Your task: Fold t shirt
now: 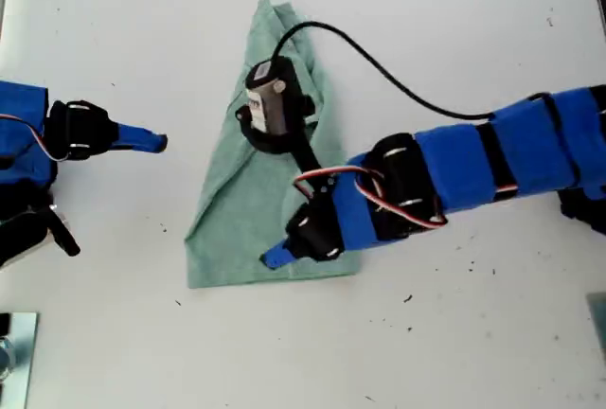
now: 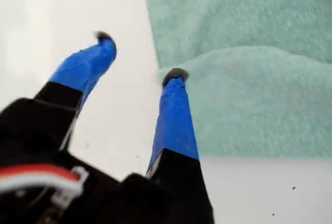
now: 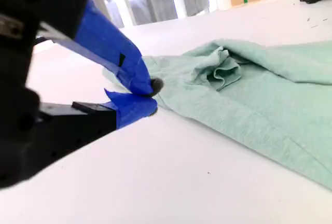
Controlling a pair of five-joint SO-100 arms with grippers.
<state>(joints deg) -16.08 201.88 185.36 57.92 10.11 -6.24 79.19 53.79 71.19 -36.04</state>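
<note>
The t shirt (image 1: 237, 210) lies on the white table, folded into a narrow shape that widens toward its near hem. It also shows in the first wrist view (image 2: 249, 79) and the second wrist view (image 3: 270, 94). My first gripper (image 1: 279, 254) reaches in from the exterior view's right and hangs low over the hem. It is open (image 2: 140, 57), with one fingertip (image 2: 175, 74) at the edge of a folded layer and the other over bare table. My second gripper (image 1: 156, 142), at the exterior view's left, is shut (image 3: 149, 95) on nothing, a short way from the shirt.
The first arm's wrist camera (image 1: 270, 101) hangs above the shirt's middle, and its black cable (image 1: 398, 82) loops toward the exterior view's right. A metal piece (image 1: 14, 352) sits at the exterior view's bottom left corner. Bare white table (image 1: 454, 333) surrounds the shirt.
</note>
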